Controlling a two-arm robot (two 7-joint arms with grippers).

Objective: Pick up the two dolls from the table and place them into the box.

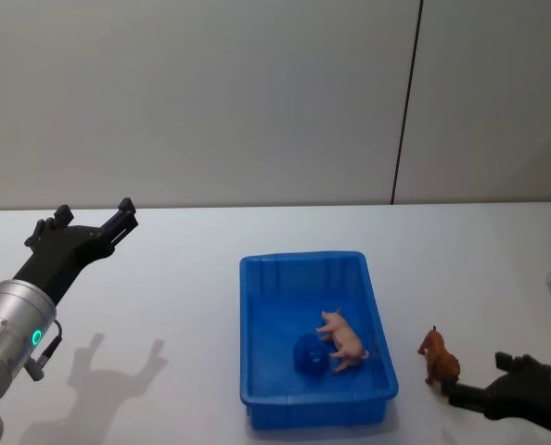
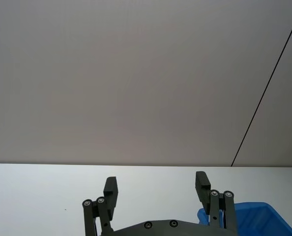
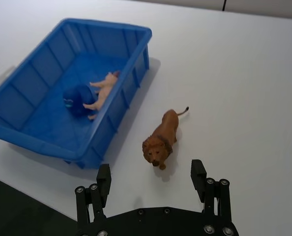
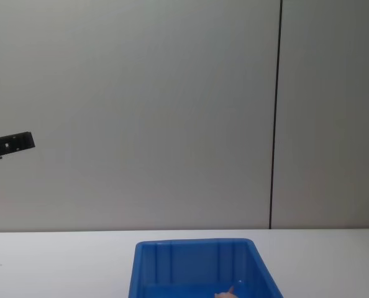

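A peach pig doll [image 1: 342,338] lies on the floor of the blue box [image 1: 303,260], next to a dark blue rounded thing [image 1: 310,353]. A brown lion doll [image 1: 437,356] stands on the white table [image 1: 183,278] just right of the box. My right gripper [image 1: 484,380] hovers open right in front of the lion; in the right wrist view the lion [image 3: 161,137] sits just ahead of the open right gripper [image 3: 151,168], with the pig [image 3: 102,88] inside the box [image 3: 106,27]. My left gripper [image 1: 96,211] is raised at the far left, open and holding nothing.
A plain grey wall with a dark vertical seam [image 1: 405,102] rises behind the table. Bare tabletop stretches left of the box and beyond it. The table's near edge [image 3: 18,184] runs close to the box in the right wrist view.
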